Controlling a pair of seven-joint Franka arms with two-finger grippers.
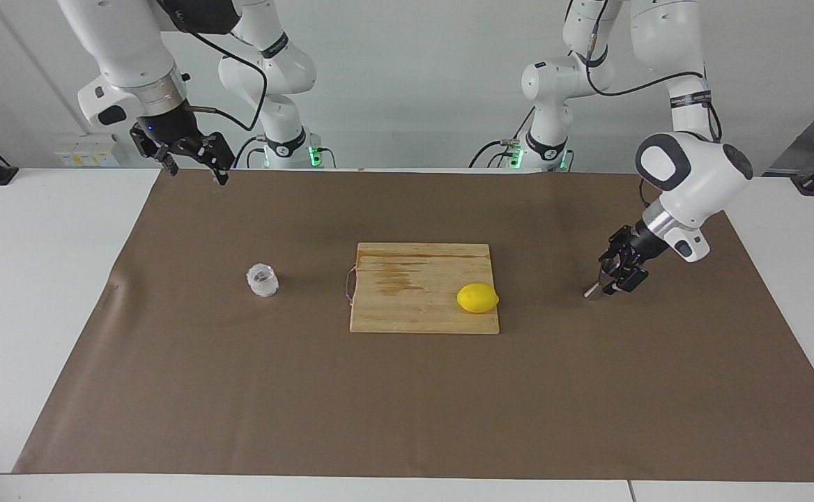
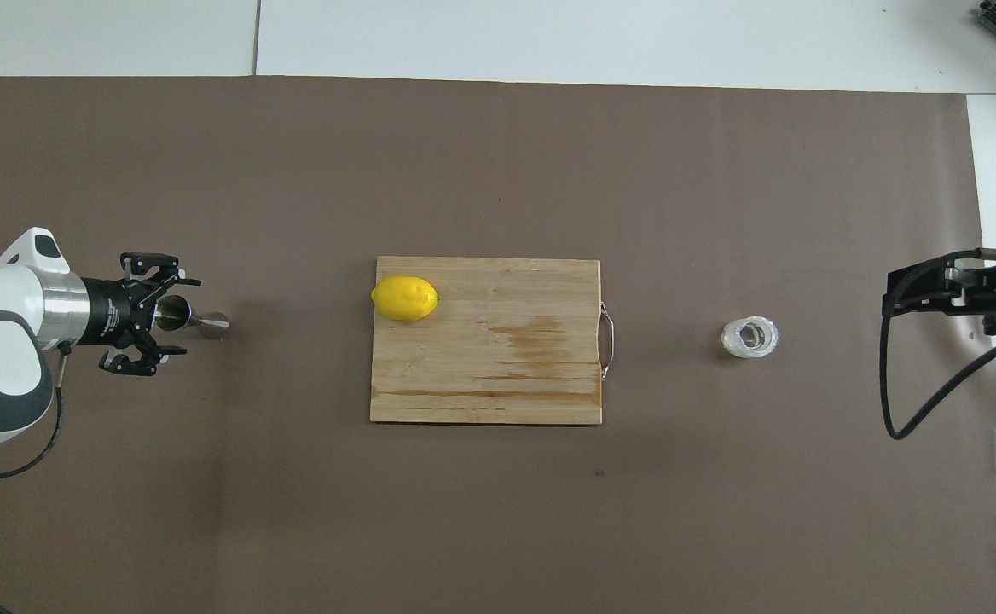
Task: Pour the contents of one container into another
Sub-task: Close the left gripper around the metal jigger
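Observation:
The clear faceted glass cup (image 1: 262, 280) (image 2: 750, 338) stands on the brown mat toward the right arm's end. The silver hourglass jigger (image 1: 596, 288) (image 2: 199, 320) stands upright toward the left arm's end. My left gripper (image 1: 617, 273) (image 2: 176, 315) is low at the jigger, open, one finger on either side of its upper cone, and I see no contact. My right gripper (image 1: 196, 174) (image 2: 933, 290) hangs open and high over the mat's edge at the right arm's end, apart from the cup and holding nothing.
A wooden cutting board (image 1: 407, 310) (image 2: 481, 384) with a metal handle lies mid-table. A yellow lemon (image 1: 477, 298) (image 2: 404, 298) rests on its corner nearest the jigger. The brown mat (image 1: 407, 404) covers most of the white table.

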